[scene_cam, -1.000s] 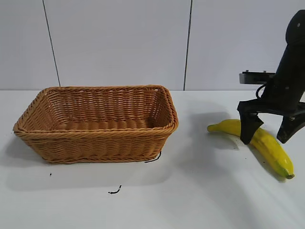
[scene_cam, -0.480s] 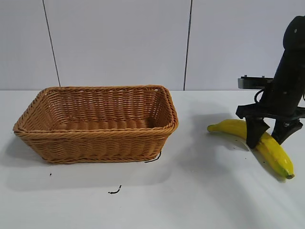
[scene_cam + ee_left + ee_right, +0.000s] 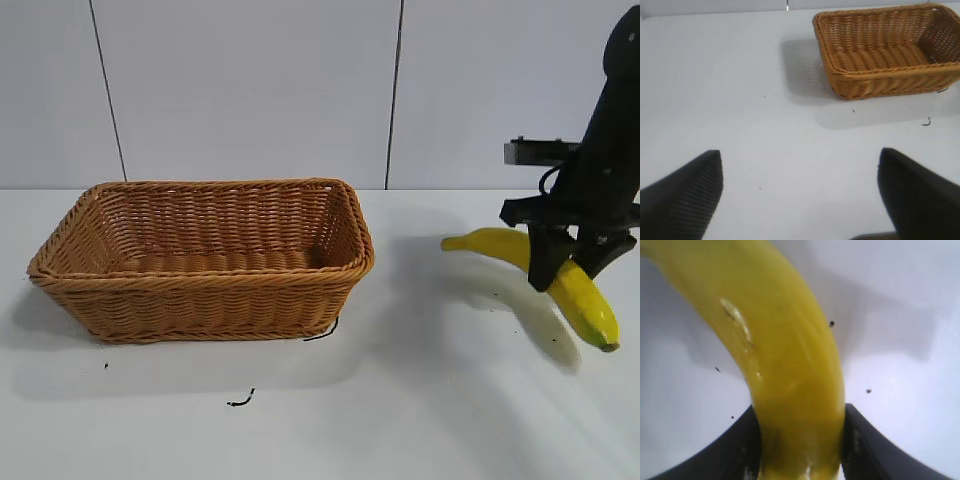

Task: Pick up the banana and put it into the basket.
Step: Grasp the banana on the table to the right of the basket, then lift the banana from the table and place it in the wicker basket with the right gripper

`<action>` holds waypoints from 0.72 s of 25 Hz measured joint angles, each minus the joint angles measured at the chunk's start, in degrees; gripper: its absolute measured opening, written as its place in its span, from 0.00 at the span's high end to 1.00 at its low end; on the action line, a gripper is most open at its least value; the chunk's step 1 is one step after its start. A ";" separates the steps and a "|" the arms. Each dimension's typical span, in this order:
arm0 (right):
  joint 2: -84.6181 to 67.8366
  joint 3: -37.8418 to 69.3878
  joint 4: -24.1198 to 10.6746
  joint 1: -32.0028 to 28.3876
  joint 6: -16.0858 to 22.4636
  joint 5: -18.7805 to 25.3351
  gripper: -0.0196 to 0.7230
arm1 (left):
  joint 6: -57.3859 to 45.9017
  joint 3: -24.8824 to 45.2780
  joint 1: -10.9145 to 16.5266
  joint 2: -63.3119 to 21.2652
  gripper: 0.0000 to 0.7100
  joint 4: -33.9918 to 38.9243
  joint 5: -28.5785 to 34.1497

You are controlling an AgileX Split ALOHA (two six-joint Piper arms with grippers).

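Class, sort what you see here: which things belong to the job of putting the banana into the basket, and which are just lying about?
Belongs to the job:
- banana, clamped in the right gripper, off the table
- basket, holding nothing visible

Just lying about:
- left gripper, open over bare table, away from the basket
- small black scraps near the basket

The basket (image 3: 205, 256) stands on the surface (image 3: 420, 420) at the left of the exterior view. Well apart to its right, the banana (image 3: 560, 282) is clamped in the right gripper (image 3: 566, 262), apparently clear of the surface. The left gripper (image 3: 800, 195) hangs over bare surface, the basket beyond it.
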 joint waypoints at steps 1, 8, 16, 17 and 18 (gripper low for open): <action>-1.30 0.00 -0.06 0.00 0.06 0.00 0.58 | 0.00 0.00 0.00 0.00 0.11 0.00 0.00; -10.16 -3.45 -0.06 0.00 0.42 2.74 0.58 | 0.00 0.00 0.00 0.00 0.11 0.00 0.00; -10.50 -17.58 -1.77 2.31 1.40 7.95 0.58 | 0.00 0.00 0.00 0.00 0.11 0.00 0.00; -10.50 -18.57 -2.40 3.41 1.40 8.00 0.58 | 0.00 0.00 0.00 0.00 0.11 0.00 0.00; -10.50 -19.38 -2.96 4.45 1.40 8.00 0.58 | 0.00 0.00 0.00 0.00 0.11 0.00 0.00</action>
